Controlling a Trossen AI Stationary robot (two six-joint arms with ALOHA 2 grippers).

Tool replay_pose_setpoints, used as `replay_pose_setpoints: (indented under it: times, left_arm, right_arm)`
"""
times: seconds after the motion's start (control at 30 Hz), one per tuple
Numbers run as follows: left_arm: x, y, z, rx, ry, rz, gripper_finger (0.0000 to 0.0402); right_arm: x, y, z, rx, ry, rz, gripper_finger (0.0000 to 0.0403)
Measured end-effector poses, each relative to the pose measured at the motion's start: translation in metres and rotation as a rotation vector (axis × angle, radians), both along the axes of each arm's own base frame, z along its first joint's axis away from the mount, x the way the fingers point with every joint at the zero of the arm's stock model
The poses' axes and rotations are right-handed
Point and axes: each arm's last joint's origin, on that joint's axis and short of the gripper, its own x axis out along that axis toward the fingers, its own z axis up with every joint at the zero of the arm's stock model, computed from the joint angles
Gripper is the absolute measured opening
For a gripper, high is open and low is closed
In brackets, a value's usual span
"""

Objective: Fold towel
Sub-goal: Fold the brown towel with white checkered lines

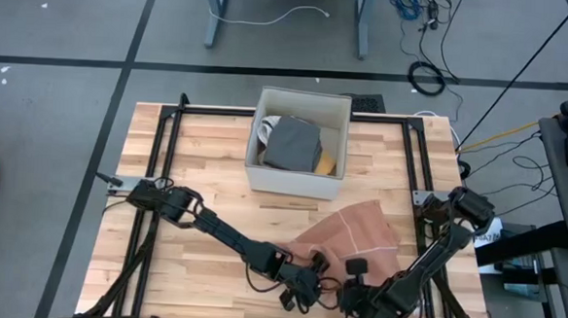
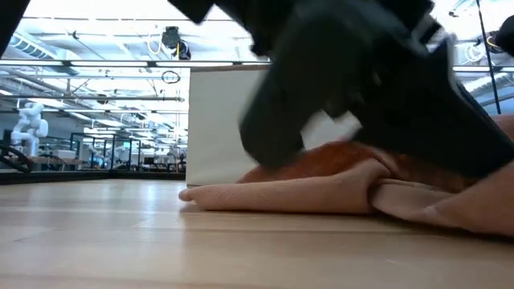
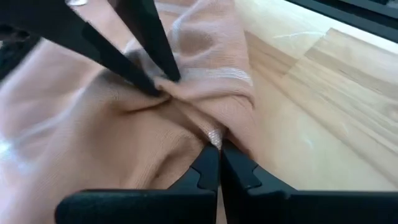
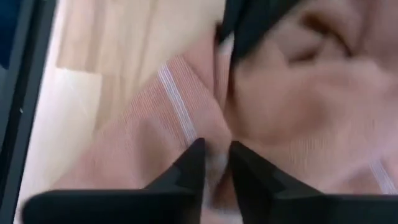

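Left gripper low over the desk's near edge, fingers clenched on a bunched fold of the pink towel. Towel lies crumpled on the near right part of the desk, in front of the white box, which holds a grey cloth. Right gripper just beside the left one, at the towel's near edge, fingers slightly parted with towel fabric between the tips; can't tell if it grips.
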Motion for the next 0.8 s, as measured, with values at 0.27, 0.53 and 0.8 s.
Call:
replay_pose_setpoints:
  times: [0.27, 0.53, 0.8]
  left_arm:
    - [-0.027, -0.007, 0.044, 0.12, 0.054, 0.048, 0.0001]
    - [-0.056, -0.017, 0.058, 0.238, 0.15, 0.125, 0.0001]
    - [-0.089, -0.021, 0.089, 0.305, 0.195, 0.235, 0.0]
  right_arm:
    - [-0.024, 0.001, 0.013, 0.034, 0.025, -0.121, 0.0128]
    - [-0.045, 0.01, 0.015, 0.069, 0.049, -0.185, 0.0129]
    - [-0.072, 0.01, 0.005, 0.064, 0.16, -0.298, 0.0123]
